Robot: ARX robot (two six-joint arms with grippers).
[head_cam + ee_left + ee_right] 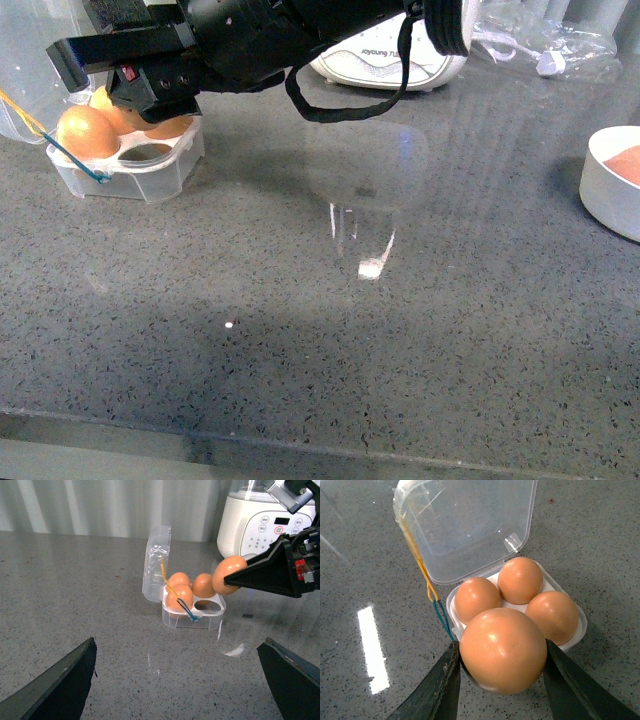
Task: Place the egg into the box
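Clenching egg (502,650) in right jaws, hanging just above empty cell (207,608) of egg carton (192,621), maybe slightly outboard; with left jaws released, well apart.

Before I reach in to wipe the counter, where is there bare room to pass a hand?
Widest bare patch: the grey counter between the box and the white bowl, forward to the near edge. Crowded: around the box, where the right tool holds the egg over it, and the back strip by the white appliance.
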